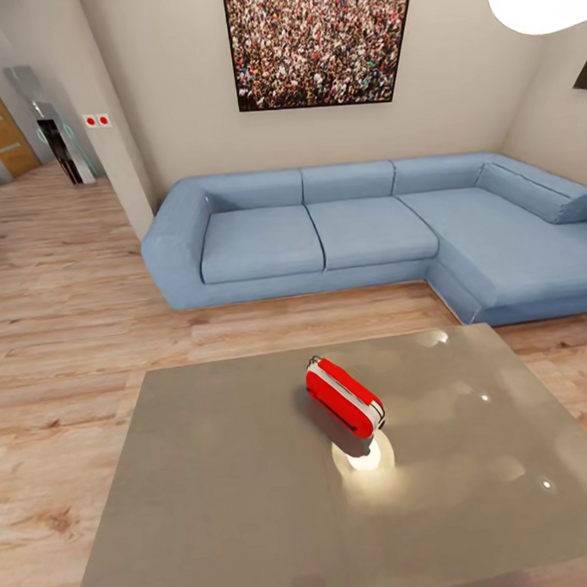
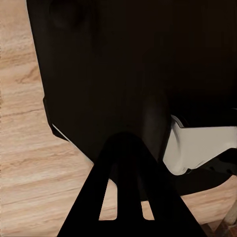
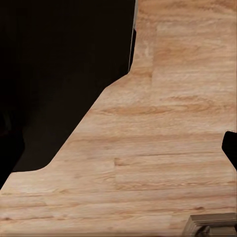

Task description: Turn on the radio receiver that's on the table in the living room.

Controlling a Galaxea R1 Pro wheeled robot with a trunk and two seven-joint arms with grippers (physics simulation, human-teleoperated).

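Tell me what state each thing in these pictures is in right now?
radio receiver: lying on its side near the table's middle, untouched, no claw near it.
table: glossy top bearing just the radio and light reflections.
sofa: unoccupied, against the wall beyond the table.
framed crowd picture: hanging on the wall above the sofa.
left claw: pointing toward the wood floor, holding nothing; open or shut unclear.

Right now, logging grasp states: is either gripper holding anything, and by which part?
Nothing visibly held: the radio receiver lies free on the table, no gripper on it.
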